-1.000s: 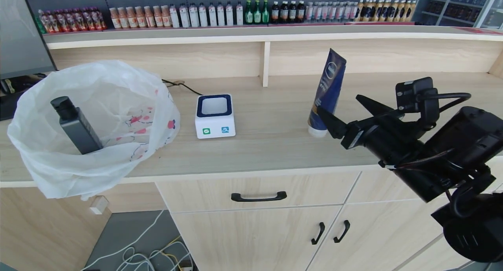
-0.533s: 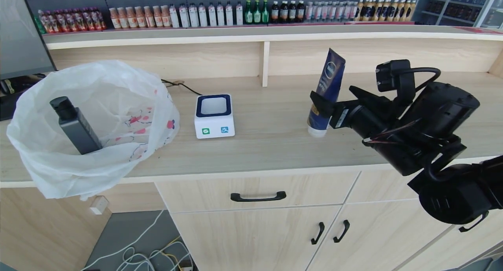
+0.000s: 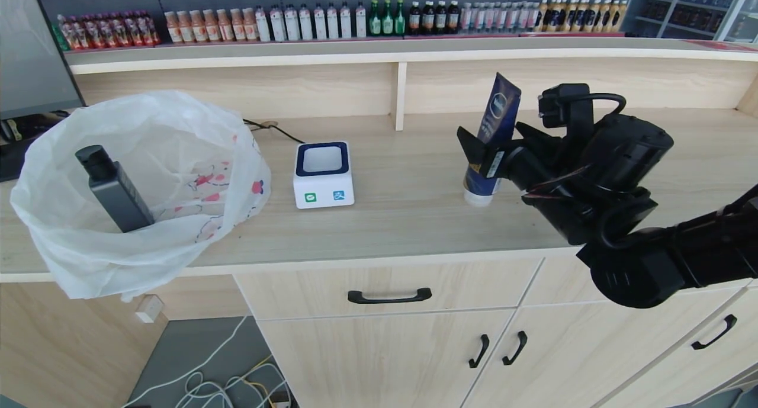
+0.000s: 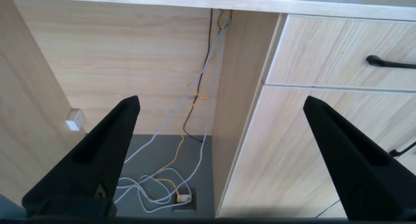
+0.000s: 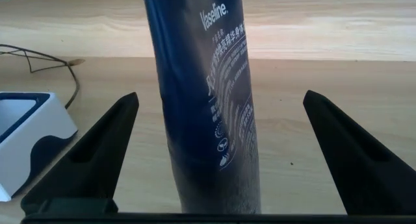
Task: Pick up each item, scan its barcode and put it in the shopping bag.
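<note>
Wooden counter (image 3: 402, 218) carries a dark blue lotion tube (image 3: 499, 115), upright on its white cap, right of centre. Right gripper (image 5: 221, 97) is spread wide, one finger on each side of the tube, gripping nothing. White scanner box (image 3: 324, 174) sits to the left, then the white shopping bag (image 3: 225, 177) with a grey bottle (image 3: 112, 189) inside. Left gripper (image 4: 221, 104) hangs low by the cabinet front, wide apart, empty, above floor cables (image 4: 162, 185).

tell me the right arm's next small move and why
Probably shut the right gripper on the tube. The tube stands upright on the counter between the open fingers, which sit level with its lower half and look clear of it on both sides. It has yet to be lifted to the scanner.
</note>
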